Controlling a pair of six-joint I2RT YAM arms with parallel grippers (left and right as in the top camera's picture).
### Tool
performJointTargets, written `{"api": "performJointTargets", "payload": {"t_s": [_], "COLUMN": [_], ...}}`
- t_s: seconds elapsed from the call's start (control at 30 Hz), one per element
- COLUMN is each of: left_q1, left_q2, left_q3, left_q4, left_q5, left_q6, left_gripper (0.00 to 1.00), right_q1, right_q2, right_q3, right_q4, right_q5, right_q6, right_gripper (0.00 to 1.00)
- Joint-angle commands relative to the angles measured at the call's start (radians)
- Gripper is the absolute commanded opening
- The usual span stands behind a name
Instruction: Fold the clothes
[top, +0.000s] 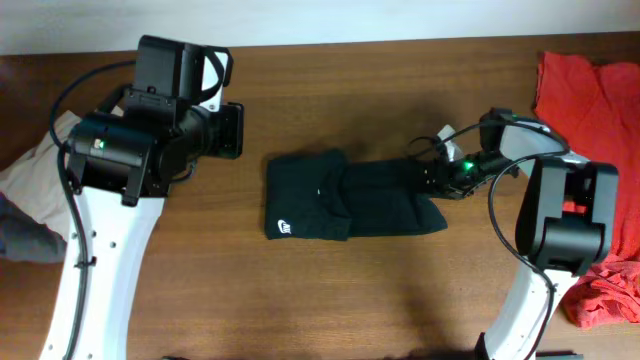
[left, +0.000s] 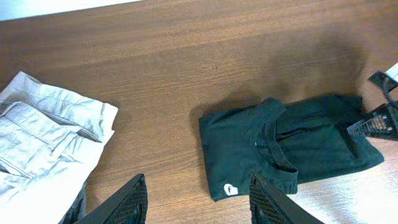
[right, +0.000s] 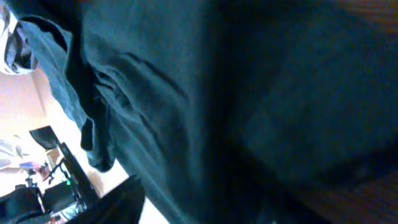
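Matte black T-shirt (top: 350, 197) lies folded oblong; left gripper (left: 197, 186) gapes empty; right gripper (top: 437, 177) apparently meets its rumpled end, grip impossible to tell.

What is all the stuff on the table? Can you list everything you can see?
T-shirt: one, black, folded, middle of the table.
label: one, white, on the T-shirt's left end.
trousers: one pair, beige, left edge of the table.
red clothes: count unclear, bright red, heaped at the right edge.
table: one, brown wood, under everything.
robot arms: two, white and black, one at each side.
left gripper: one, black, open, over the table by the T-shirt's left end.
right gripper: one, black, at the T-shirt's right end; open or shut unclear.
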Motion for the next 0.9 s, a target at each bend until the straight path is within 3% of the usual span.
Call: {"api": "performJointTargets", "payload": {"t_s": [0.0, 0.07, 0.23, 0.43, 0.53, 0.87], "left_q1": [0.005, 0.005, 0.005, 0.005, 0.005, 0.005], "left_q2": [-0.019, -0.019, -0.018, -0.018, -0.018, -0.018], "left_q3": [0.015, 0.015, 0.015, 0.015, 0.015, 0.015], "left_q4": [-0.008, -0.017, -0.023, -0.038, -0.035, -0.035], "left_q5": [-0.016, -0.019, -0.019, -0.05, -0.058, -0.069], "left_q6": [0.021, 0.021, 0.021, 0.021, 0.021, 0.021], "left_gripper": [0.53, 0.53, 0.53, 0.54, 0.53, 0.54], "right_q1": [0.006, 0.002, -0.041, -0.153, -0.189, -0.136], "right_q2": [0.056, 0.056, 0.048, -0.025, -0.026, -0.011], "right_q3": [-0.019, -0.018, 0.003, 0.047, 0.045, -0.047], "right_q4": [0.01, 0.01, -0.041, -0.074, -0.077, 0.043], "right_q5": [0.078, 0.075, 0.074, 0.075, 0.075, 0.061], "right_q6": [-0.014, -0.014, -0.014, 0.05, 0.049, 0.05], "right_gripper": [0.5, 0.45, 0.49, 0.65, 0.66, 0.67]}}
